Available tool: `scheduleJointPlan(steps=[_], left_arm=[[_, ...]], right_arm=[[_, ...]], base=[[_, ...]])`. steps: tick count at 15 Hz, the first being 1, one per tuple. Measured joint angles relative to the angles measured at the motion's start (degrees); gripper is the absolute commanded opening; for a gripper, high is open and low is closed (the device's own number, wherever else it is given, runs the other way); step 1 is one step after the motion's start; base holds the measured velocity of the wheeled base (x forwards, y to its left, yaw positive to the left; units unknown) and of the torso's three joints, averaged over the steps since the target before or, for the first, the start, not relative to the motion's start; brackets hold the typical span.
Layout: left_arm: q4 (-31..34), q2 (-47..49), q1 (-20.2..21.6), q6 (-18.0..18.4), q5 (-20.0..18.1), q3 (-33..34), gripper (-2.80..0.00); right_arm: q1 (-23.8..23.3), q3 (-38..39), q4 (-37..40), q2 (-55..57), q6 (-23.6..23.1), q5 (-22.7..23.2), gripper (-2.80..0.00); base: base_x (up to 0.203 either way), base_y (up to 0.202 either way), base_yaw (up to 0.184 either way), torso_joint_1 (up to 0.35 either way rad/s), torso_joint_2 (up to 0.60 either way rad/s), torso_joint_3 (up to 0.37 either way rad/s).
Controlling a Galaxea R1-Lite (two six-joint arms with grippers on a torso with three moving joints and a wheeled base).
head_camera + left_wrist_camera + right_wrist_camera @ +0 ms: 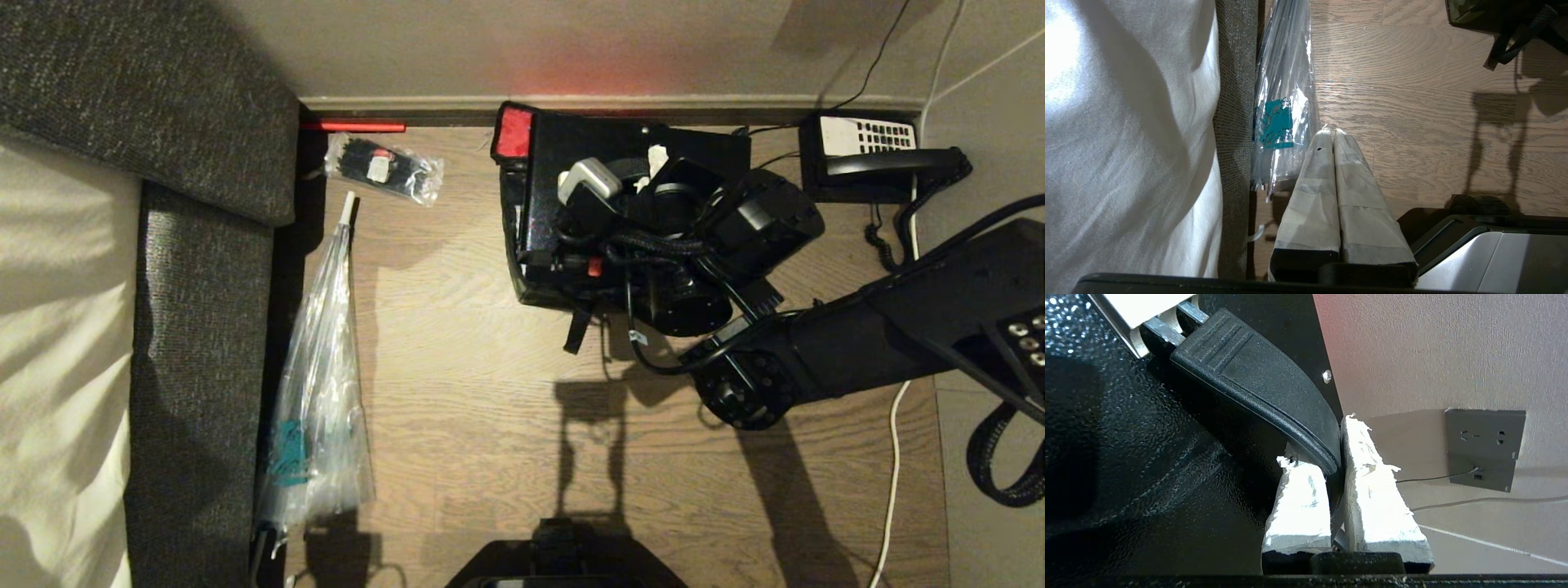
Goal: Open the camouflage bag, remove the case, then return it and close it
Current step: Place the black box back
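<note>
- My right gripper (1337, 457) was clamped narrow on the handle (1261, 384) of the case (1126, 449), over the camouflage bag (539, 269) on the floor (457, 343) by the wall.
- My left gripper (1334, 136) hung closed and empty near the bed (1126, 143).

Our right arm (816, 343) covers most of the camouflage bag (539, 212) in the head view, so we cannot tell how far it stands open. The desk telephone (865, 155) shows only partly behind its handset. The left wrist view cuts the bag at a corner.
</note>
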Motion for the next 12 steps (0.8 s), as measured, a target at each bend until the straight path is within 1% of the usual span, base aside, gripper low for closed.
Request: scheduleJointPlan(steps=[3, 5, 12], left_arm=[[0.0, 0.0, 0.0, 0.0, 0.0, 0.0, -2.80], [0.0, 0.0, 0.0, 0.0, 0.0, 0.0, -2.80], [0.0, 0.0, 0.0, 0.0, 0.0, 0.0, -2.80]], right_arm=[[0.3, -0.5, 1.2, -0.8, 0.0, -0.2, -2.80], [1.0, -1.7, 3.4, -1.2, 0.1, -0.5, -2.80], [2.0, -5.1, 5.9, -2.3, 0.4, -1.4, -2.80]], base=[[0.000, 0.000, 0.000, 0.000, 0.00, 0.000], [0.000, 0.000, 0.000, 0.000, 0.00, 0.000], [0.000, 0.000, 0.000, 0.000, 0.00, 0.000]])
